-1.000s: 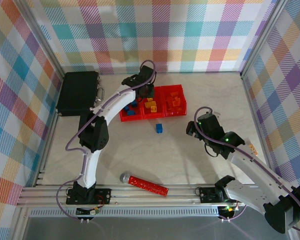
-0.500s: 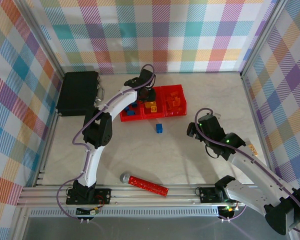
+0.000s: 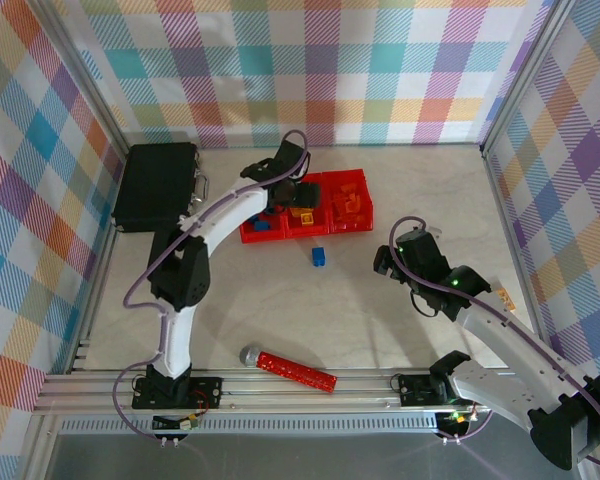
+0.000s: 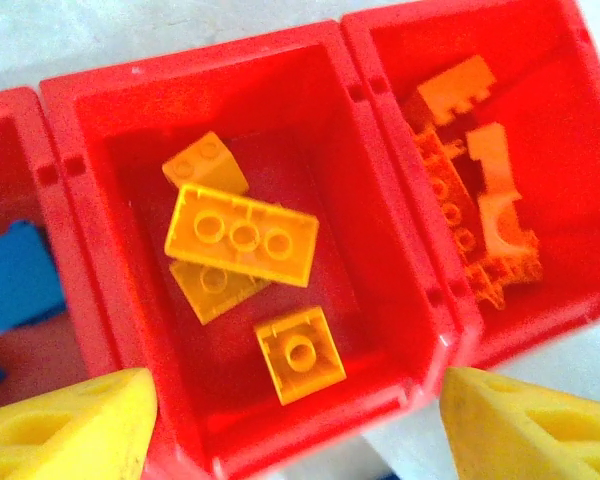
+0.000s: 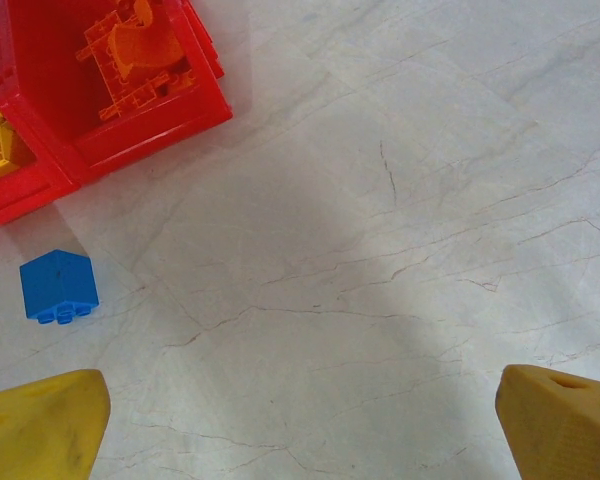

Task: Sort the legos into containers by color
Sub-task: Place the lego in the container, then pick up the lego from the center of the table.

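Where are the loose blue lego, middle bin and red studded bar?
loose blue lego [image 5: 58, 283]: right wrist view, centre of the brick.
middle bin [image 4: 280, 100]: left wrist view, far inner wall.
red studded bar [image 3: 298, 372]: top external view, mid-length.

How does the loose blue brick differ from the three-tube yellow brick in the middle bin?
The blue brick lies alone on the table, studs sideways; the yellow three-tube brick rests upside down in the middle bin atop other pieces. The blue brick is blocky, the yellow one longer. Both are studded bricks.
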Controlling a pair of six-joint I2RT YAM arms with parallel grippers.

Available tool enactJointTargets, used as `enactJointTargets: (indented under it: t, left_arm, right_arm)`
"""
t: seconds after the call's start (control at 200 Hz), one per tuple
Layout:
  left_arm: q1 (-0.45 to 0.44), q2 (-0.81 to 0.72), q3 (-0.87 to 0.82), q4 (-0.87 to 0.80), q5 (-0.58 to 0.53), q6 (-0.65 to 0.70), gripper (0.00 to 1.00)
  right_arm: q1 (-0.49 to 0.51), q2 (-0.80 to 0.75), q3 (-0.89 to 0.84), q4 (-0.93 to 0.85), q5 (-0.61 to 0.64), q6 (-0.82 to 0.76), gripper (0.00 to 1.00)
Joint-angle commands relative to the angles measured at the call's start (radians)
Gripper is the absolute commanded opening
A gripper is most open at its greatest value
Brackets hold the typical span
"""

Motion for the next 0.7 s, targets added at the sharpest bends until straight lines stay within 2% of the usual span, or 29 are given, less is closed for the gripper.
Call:
enactJointTargets:
  t: [0.0,0.19,0.29,0.54,0.695]
  left_arm:
    - [-0.052,-0.118,-0.108,0.027,-0.057,-0.038,0.77]
    - [-0.152,-0.169,-0.266,0.047,-0.121,-0.144,0.83]
    - [-0.165,-0.145,-0.305,0.066,-0.084,-0.191,0.84]
    - [-0.195,-0.051,-0.272,0.033,-0.134,-0.257,0.91]
    - [-0.201,0.018,-0.248,0.04,-0.13,-0.315,0.91]
  right_arm:
    - [-0.007,0.0,-0.013,0.01,0.002,0.003,0.99]
    - [-0.007,0.031,-0.011,0.026,-0.017,0.004,0.99]
    - [-0.007,0.037,-0.015,0.028,-0.024,0.01,0.99]
    - [-0.006,-0.005,-0.032,0.005,0.0,0.007,0.99]
    - [-0.01,-0.022,-0.042,0.005,0.005,-0.001,0.99]
